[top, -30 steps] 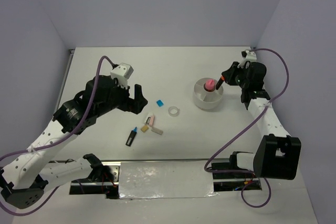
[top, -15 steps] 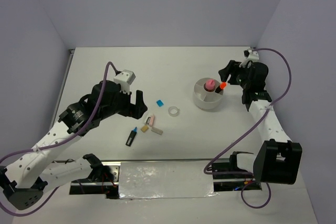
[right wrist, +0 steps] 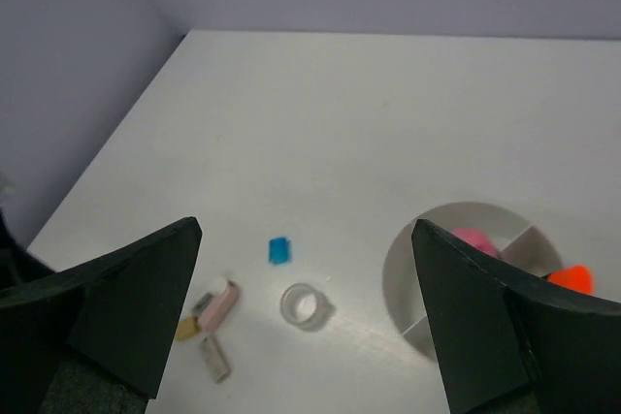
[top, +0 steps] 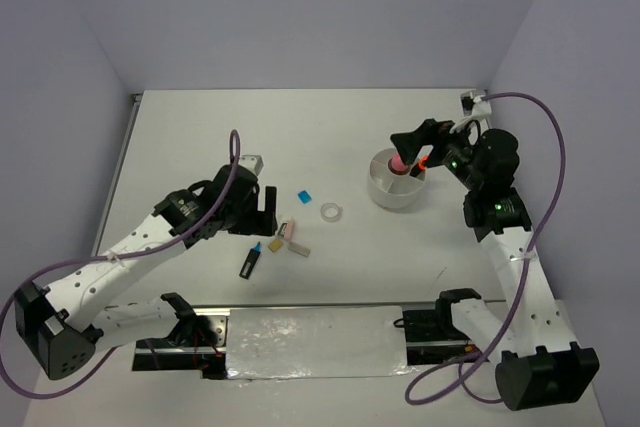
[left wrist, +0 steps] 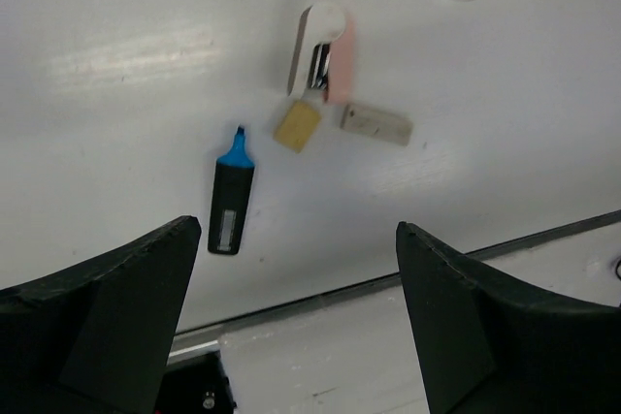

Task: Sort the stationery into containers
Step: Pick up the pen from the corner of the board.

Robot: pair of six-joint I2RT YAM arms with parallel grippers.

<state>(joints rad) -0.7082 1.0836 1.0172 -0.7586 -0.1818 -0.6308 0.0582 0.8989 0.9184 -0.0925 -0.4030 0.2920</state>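
Count, table side: you have one black marker with a blue tip (left wrist: 231, 206), one pink-and-white stapler (left wrist: 325, 60), one tan piece (left wrist: 297, 126), one pale grey oblong piece (left wrist: 376, 124), one clear tape ring (top: 331, 212) and one small blue piece (top: 305, 195).

- The stapler, tan piece and grey piece lie in a tight cluster, with the marker just beside them on the near side.
- The ring and the blue piece sit apart, between the cluster and the tub.

Count, tub side: one round white tub (top: 385, 190) with inner dividers. It holds one pink cylinder (right wrist: 473, 238) and one orange-tipped marker (right wrist: 572, 276), each in its own compartment.

Writing: the pale panel on the blue-tipped marker's barrel is too small to read.

Your left gripper (left wrist: 291, 239) hangs over the cluster, jaws spread wide, nothing between them. Your right gripper (right wrist: 306, 230) is above the tub, jaws also wide apart and empty.
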